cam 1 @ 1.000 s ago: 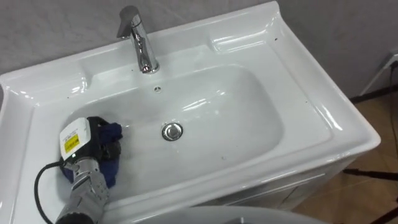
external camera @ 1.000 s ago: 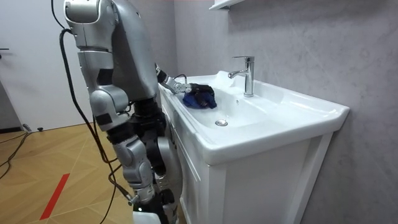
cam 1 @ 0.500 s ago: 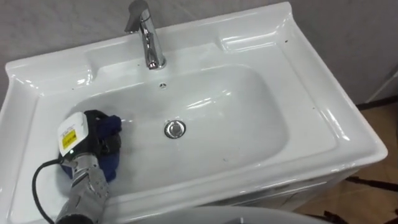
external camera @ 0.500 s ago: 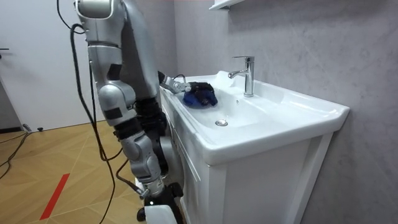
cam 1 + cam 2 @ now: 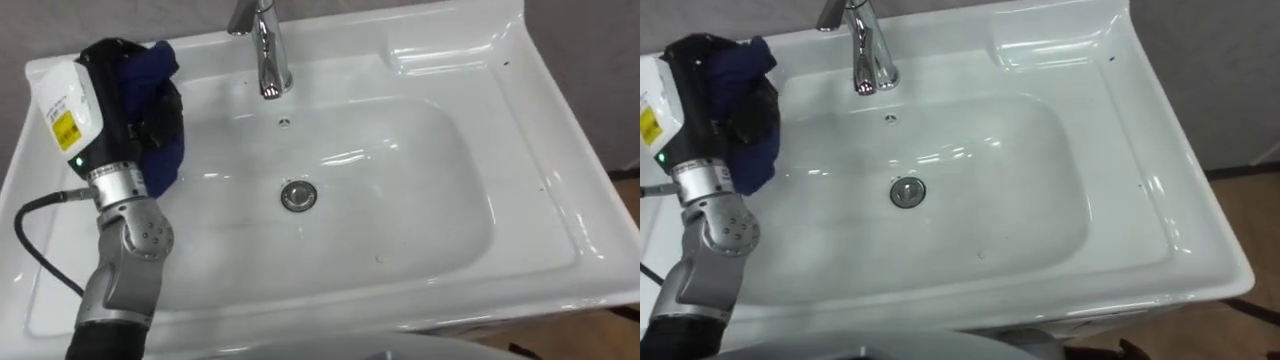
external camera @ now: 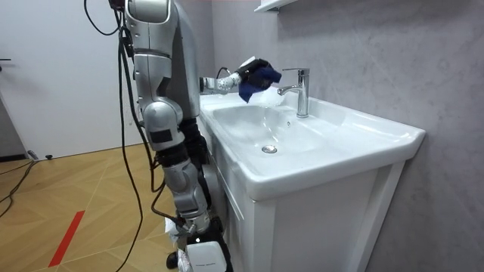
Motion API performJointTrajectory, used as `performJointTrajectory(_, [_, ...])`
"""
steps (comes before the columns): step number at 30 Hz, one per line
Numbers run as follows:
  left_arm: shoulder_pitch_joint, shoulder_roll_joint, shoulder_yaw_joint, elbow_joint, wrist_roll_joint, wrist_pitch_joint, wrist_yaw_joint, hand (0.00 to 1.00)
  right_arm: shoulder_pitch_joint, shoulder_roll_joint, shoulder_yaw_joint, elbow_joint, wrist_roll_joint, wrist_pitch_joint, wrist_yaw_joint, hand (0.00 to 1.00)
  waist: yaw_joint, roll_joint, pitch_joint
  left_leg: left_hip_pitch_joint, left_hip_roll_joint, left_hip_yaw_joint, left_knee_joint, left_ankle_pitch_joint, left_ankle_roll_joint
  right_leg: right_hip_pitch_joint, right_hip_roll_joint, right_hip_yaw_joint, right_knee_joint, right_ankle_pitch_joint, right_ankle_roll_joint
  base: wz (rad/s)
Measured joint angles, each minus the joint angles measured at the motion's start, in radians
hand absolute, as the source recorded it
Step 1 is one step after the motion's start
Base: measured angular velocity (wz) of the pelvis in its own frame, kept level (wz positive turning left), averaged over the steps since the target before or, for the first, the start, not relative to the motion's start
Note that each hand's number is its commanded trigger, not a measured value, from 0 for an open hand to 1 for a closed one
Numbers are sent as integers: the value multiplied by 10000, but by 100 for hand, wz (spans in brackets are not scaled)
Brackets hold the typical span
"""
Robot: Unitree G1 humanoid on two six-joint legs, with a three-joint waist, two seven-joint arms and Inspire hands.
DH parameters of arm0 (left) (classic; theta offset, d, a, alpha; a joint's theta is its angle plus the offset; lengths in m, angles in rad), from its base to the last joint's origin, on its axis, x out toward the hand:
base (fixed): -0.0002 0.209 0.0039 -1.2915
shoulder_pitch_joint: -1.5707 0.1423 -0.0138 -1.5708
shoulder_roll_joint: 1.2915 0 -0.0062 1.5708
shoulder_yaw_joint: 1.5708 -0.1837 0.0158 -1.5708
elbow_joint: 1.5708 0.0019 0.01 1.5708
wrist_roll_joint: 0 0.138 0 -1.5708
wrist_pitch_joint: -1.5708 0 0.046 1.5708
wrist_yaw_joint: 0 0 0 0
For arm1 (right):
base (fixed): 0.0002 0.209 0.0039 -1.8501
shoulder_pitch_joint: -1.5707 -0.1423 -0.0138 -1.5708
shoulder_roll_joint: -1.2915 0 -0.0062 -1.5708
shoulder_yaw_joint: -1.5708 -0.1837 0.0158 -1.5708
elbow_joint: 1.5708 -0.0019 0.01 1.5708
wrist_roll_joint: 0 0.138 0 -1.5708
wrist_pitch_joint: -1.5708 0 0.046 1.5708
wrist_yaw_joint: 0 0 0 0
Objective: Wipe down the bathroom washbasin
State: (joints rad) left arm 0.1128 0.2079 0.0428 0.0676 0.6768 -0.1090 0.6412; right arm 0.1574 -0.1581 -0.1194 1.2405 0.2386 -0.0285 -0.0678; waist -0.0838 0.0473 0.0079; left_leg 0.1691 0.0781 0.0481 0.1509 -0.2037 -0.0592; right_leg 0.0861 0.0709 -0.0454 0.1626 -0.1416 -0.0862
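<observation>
Left hand (image 5: 112,100) curled round blue cloth (image 5: 162,140), fingers partly buried in folds. Hand and cloth held in air, clear of basin (image 5: 420,230), above its back left part. Faucet (image 5: 266,50) just right of hand, on back rim. Drain (image 5: 298,195) lower right of hand, in basin floor.
</observation>
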Motion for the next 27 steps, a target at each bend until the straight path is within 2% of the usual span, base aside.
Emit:
performJointTrajectory(6, [0,1,-1,-496,-93,-48,-39,100,34,-1,-2,142,2,-54,-33,0,0,-81,-72,-16,-24,7,16,0,1,23,-16,-2,-98,-21,36,3])
performJointTrajectory(15, [-3,173,172,-574,265,62,-35,100,60,-1,0,304,-82,61,-32,0,33,-75,-72,-22,-27,29,16,0,1,5,-52,-111,-101,1,30,-1])
performJointTrajectory(19, [38,172,355,-573,245,246,-34,100,125,-3,-1,358,-87,104,-26,0,80,40,-66,-26,-28,39,16,-1,2,5,-52,-103,-110,-4,36,0])
performJointTrajectory(23, [195,183,761,-401,215,314,47,100,246,-45,-1,342,-96,118,-81,0,127,289,-54,-31,-29,64,3,-1,2,-23,-49,-79,-105,-4,36,0])
performJointTrajectory(27, [343,426,860,11,213,431,62,100,308,-121,0,350,-136,356,-179,0,231,395,-69,-34,-27,49,5,0,1,-27,-45,-77,-87,-10,28,0])
